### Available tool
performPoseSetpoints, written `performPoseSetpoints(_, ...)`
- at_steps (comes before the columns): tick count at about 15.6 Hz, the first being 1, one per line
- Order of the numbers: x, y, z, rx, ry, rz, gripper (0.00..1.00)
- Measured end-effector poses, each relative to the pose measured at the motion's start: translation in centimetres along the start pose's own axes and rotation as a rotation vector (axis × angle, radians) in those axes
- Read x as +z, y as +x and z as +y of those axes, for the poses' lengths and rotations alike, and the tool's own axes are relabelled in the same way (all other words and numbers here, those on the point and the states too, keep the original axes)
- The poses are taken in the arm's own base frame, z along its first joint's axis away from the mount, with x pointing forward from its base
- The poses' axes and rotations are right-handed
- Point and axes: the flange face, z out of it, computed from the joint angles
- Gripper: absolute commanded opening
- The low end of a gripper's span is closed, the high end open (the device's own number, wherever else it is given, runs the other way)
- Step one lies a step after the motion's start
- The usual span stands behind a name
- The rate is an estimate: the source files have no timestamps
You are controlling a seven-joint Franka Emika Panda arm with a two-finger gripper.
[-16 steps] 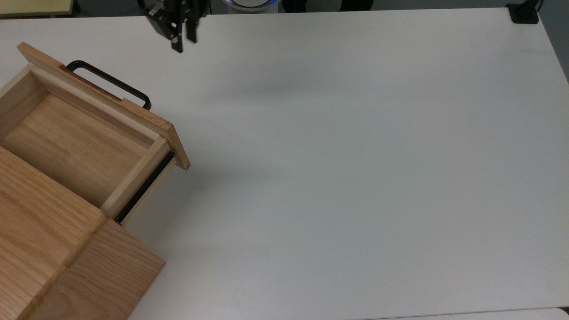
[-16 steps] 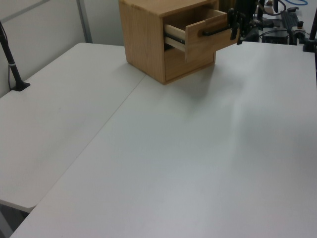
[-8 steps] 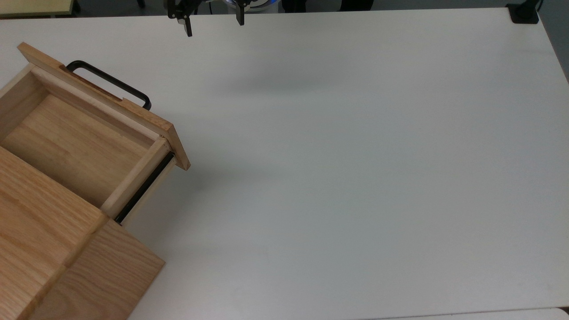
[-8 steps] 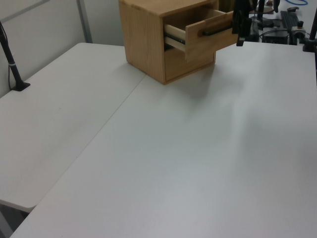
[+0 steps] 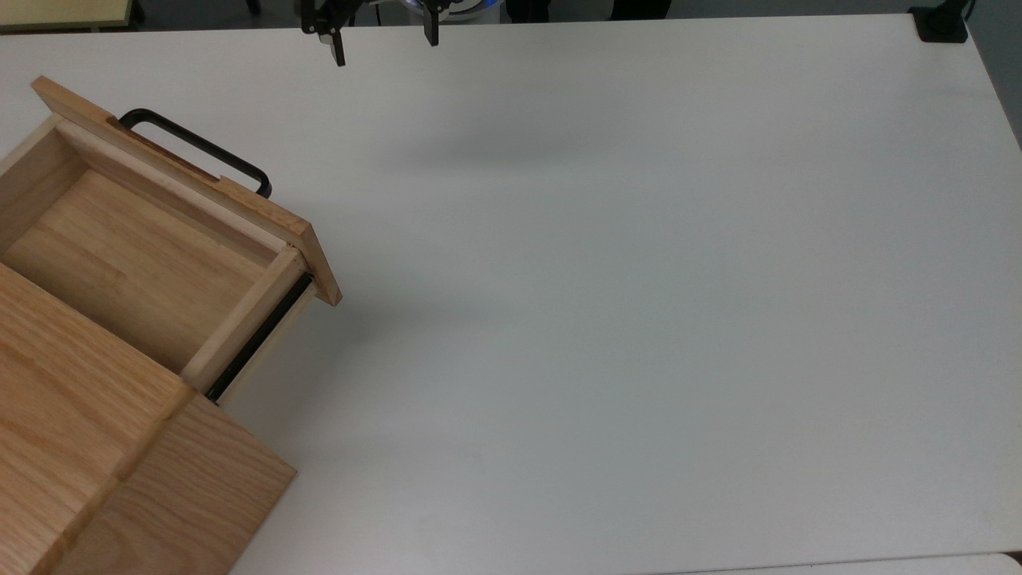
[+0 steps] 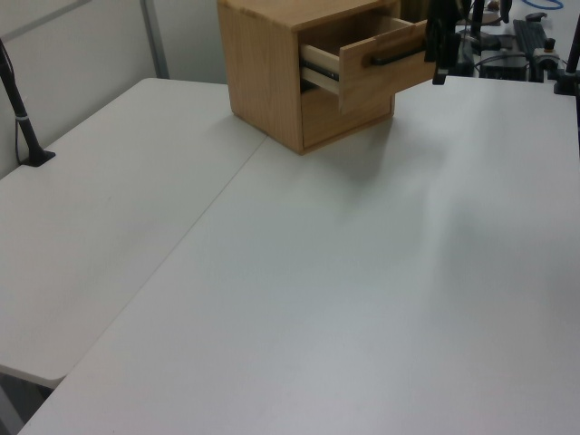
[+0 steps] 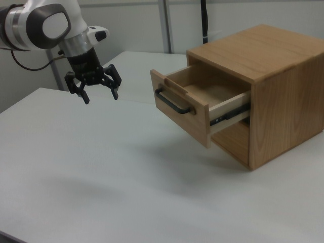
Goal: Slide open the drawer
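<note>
The drawer (image 5: 120,263) is a light wooden tray with a black bar handle (image 5: 196,152). It stands pulled well out of the cabinet (image 5: 80,463), with its inside bare and a black side rail (image 5: 259,335) exposed. In the right view the drawer (image 7: 179,109) juts toward the right view's left from the upper slot of the cabinet (image 7: 276,96). My gripper (image 5: 385,49) hangs open and holds nothing, above the table and apart from the handle, beyond it toward the top view's upper edge. It is also seen as the gripper (image 7: 101,98) and the gripper (image 6: 440,63), near the drawer (image 6: 381,59).
The white table (image 5: 639,279) stretches wide to the top view's right of the cabinet. A black clamp (image 5: 942,24) sits at its far right corner. A black pole (image 6: 23,118) stands at the left view's left edge. Cables and gear (image 6: 526,41) lie behind the arm.
A second ago the gripper hung about a third open beyond the handle. It then drew back toward the top view's upper edge and opened wide. It has held still for the last half second.
</note>
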Motion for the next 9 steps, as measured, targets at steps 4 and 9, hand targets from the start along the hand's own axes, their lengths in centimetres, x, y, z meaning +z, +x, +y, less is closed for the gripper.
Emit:
performPoseSetpoints(4,0.00,0.00,0.00,0.000,0.000,0.000,1.00)
performPoseSetpoints(9,0.08,0.31,-0.37,0.131,0.002,-0.001,1.00)
